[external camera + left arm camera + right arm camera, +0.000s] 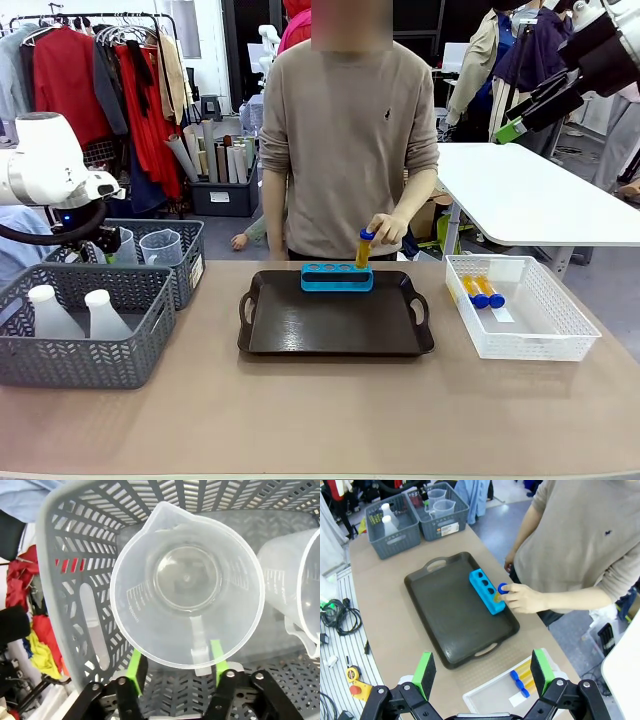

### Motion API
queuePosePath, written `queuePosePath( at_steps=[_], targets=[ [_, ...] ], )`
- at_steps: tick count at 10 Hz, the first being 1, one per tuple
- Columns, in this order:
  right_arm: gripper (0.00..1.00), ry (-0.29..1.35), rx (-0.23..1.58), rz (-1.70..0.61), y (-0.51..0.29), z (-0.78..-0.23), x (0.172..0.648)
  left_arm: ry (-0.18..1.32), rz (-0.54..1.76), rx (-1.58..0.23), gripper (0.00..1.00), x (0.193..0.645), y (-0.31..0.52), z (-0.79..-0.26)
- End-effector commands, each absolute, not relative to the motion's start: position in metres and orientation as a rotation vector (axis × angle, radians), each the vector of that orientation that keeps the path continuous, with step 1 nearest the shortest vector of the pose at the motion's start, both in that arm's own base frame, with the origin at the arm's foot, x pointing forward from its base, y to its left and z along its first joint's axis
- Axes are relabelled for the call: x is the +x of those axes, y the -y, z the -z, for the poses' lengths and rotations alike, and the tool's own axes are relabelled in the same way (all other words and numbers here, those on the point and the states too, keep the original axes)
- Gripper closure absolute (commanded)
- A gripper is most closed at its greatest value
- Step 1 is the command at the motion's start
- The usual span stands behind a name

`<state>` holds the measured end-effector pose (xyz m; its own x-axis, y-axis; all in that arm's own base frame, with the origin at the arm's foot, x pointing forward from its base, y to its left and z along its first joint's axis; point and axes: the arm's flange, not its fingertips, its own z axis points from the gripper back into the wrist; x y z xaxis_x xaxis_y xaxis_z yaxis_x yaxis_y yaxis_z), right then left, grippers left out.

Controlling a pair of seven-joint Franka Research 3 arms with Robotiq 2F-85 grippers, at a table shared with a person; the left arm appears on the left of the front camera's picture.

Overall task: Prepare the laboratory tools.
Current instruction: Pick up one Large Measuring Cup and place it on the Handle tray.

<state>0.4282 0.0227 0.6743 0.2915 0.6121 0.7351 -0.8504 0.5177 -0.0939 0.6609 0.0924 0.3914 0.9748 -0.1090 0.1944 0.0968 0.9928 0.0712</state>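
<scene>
A clear measuring beaker (187, 582) stands in a grey mesh basket (65, 595), seen from above. My left gripper (176, 651) is open, and its green pads (135, 664) stand on either side of the beaker's handle (200, 647) without pressing it. A second beaker (295, 580) stands beside it. In the front view both beakers (162, 247) show behind my left arm (50, 170). Two white conical flasks (75, 312) stand in the nearer grey basket (80, 355). The person's hand (388, 230) lowers an amber tube (364, 248) into a blue rack (337, 277). Three more tubes (482, 291) lie in a white basket (520, 320). My right gripper (484, 672) hangs open and high above the table.
The blue rack sits at the far edge of a black handled tray (330, 325) in the middle of the table. A white table (540, 195) stands behind on the right. Bare tabletop (320, 410) runs along the near edge.
</scene>
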Motion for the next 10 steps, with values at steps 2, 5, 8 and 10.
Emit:
queuePosePath(
  at_steps=[2,5,8,10],
  targets=[
    [0.0,0.809,0.346,-1.013,-0.023,-0.675,0.428,0.218,0.122,0.07,1.0,0.662,-0.094,-0.393],
    [0.0,0.809,0.346,-1.013,-0.023,-0.675,0.428,0.218,0.122,0.075,1.0,0.662,-0.094,-0.394],
    [0.0,0.809,0.346,-1.013,-0.023,-0.675,0.428,0.23,0.12,0.088,1.0,0.66,-0.095,-0.411],
    [0.0,0.809,0.346,-1.013,-0.023,-0.675,0.428,0.21,0.136,0.088,1.0,0.656,-0.087,-0.445]
  ],
)
